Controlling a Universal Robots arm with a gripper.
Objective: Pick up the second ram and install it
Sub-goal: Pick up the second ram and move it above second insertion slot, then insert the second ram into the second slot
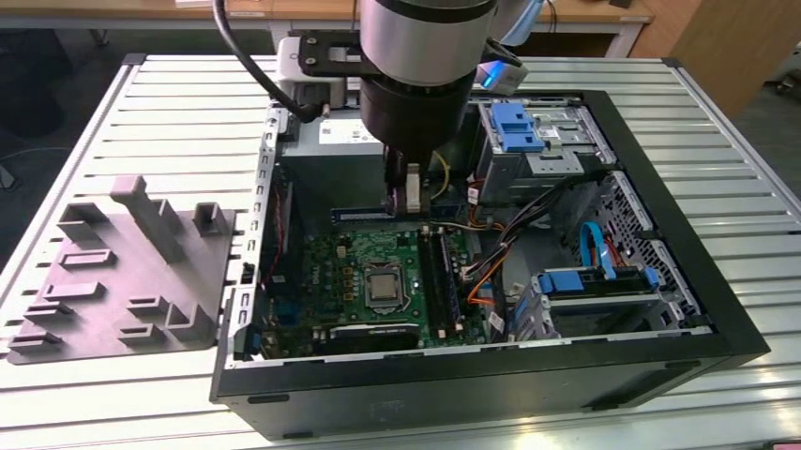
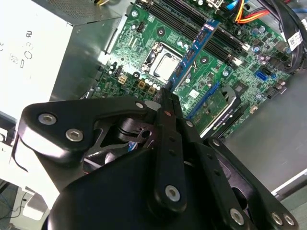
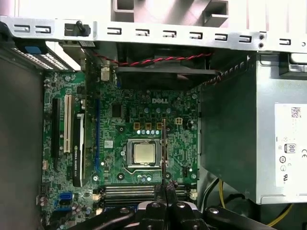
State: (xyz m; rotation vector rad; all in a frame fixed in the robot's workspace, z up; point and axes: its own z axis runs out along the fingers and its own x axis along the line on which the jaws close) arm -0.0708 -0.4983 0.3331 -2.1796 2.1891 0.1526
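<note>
My gripper (image 1: 407, 208) hangs inside the open computer case (image 1: 651, 347), shut on the second ram (image 1: 363, 215), a thin dark blue-green stick held on edge above the green motherboard (image 1: 356, 258). In the second wrist view the ram (image 2: 192, 53) juts out from the closed fingertips (image 2: 166, 96) over the area beside the CPU socket (image 2: 163, 60). The first wrist view shows the ram (image 3: 164, 143) edge-on as a thin line crossing next to the CPU socket (image 3: 144, 153). The black memory slots (image 1: 433, 267) lie to the exterior view's right of the socket, apart from the stick.
A grey moulded fixture (image 1: 126, 272) sits on the slatted table at the exterior view's left. Inside the case are the power supply (image 1: 328, 141), blue drive cages (image 1: 516, 127), orange and black cables (image 1: 482, 281) and an expansion card (image 1: 363, 332).
</note>
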